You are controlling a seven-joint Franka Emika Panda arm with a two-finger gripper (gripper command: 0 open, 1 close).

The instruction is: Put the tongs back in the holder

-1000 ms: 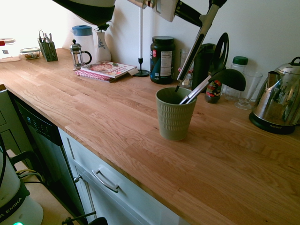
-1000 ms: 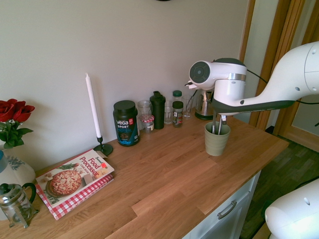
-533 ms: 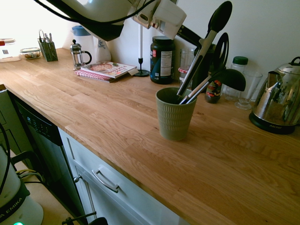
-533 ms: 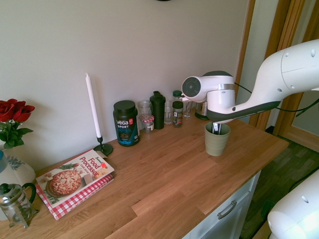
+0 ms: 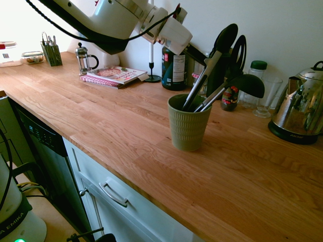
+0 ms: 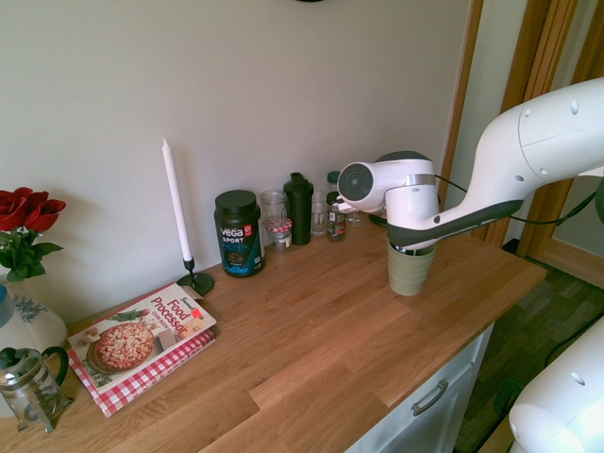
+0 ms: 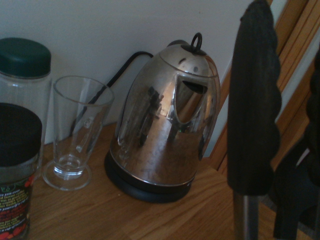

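The sage-green ribbed holder [image 5: 187, 128] stands mid-counter, also seen in the second exterior view [image 6: 408, 276]. The tongs [image 5: 199, 85] stand in it, joined end down. They lean toward the wall with their black heads [image 5: 225, 38] up. My gripper [image 5: 203, 59] is shut on the tongs' steel arms well above the rim, near the black heads. A black head of the tongs [image 7: 252, 100] rises close up in the wrist view. In the second exterior view the arm's wrist [image 6: 401, 193] hides the fingers and the tongs.
A black ladle [image 5: 250, 84] and a slotted spatula [image 5: 237, 50] also lean in the holder. Behind it stand a dark protein tub [image 5: 175, 63], jars, a glass [image 7: 75, 130] and a steel kettle [image 5: 300, 113]. A cookbook [image 5: 113, 75] and a candle [image 5: 151, 43] are left of it.
The arm has come down and the tongs have sunk deeper into the holder, tilting further toward the wall. The grip has stayed shut.
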